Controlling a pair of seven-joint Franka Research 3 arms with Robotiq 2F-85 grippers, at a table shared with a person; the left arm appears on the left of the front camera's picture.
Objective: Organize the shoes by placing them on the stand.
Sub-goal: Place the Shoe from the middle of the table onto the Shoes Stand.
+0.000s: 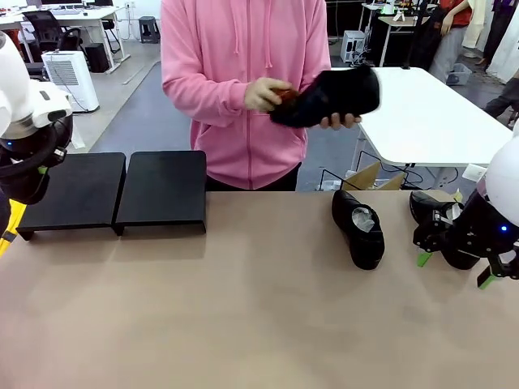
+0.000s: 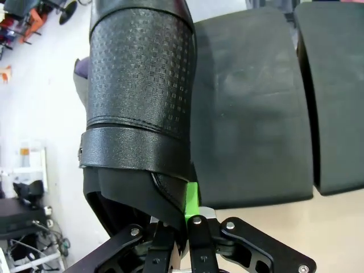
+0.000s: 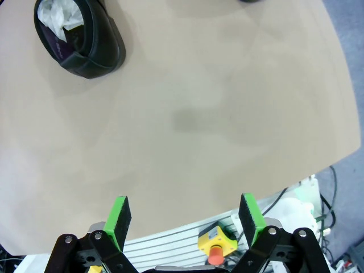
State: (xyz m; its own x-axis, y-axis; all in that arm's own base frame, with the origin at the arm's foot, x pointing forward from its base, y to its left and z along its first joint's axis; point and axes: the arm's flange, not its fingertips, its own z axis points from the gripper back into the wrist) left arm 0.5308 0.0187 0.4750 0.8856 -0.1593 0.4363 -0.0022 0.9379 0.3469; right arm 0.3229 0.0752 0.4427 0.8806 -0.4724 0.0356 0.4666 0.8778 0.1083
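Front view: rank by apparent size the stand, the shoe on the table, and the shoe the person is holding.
Largest: the stand.
Then the held shoe, then the table shoe.

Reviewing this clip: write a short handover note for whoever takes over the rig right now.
Left end effector: shut on a black shoe, at the left end of the stand.
Right end effector: open, holding nothing, low over the table.
Loose shoes: one shoe lies on the table; another shoe sits just behind the right end effector; a third shoe is in the person's hand.
Done: no shoe is on the stand yet.
Left: set the held shoe down, then the others.
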